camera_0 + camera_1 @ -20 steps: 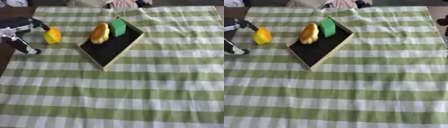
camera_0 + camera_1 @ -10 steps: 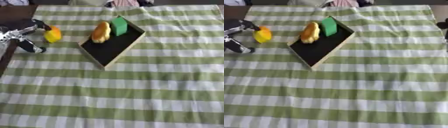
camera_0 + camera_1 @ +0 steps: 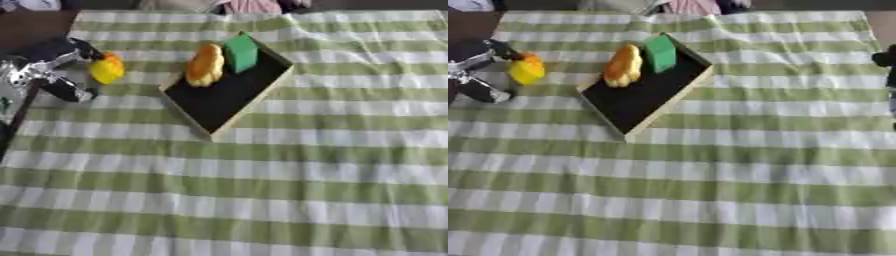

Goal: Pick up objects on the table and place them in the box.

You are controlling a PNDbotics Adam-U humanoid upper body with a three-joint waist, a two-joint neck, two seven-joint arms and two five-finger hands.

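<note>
A small yellow and orange object (image 3: 107, 69) lies on the checked cloth at the far left. My left hand (image 3: 42, 67) is right beside it on its left. The hand is open, with one dark finger (image 3: 80, 48) reaching over the object's top and the thumb (image 3: 68, 92) spread below it. To the right lies the shallow box (image 3: 229, 100) with a black floor, set askew. In its far end sit an orange, bread-like object (image 3: 206, 65) and a green block (image 3: 241, 51). Only a dark bit of my right hand (image 3: 883, 60) shows at the right edge.
A green and white checked cloth (image 3: 262, 180) covers the table, with a dark bare strip of table (image 3: 26, 25) at the far left. Someone's clothing (image 3: 254, 5) shows at the far edge.
The whole picture has shifted a little, so the camera moved. My left hand stays beside the yellow object, its fingers still spread around it.
</note>
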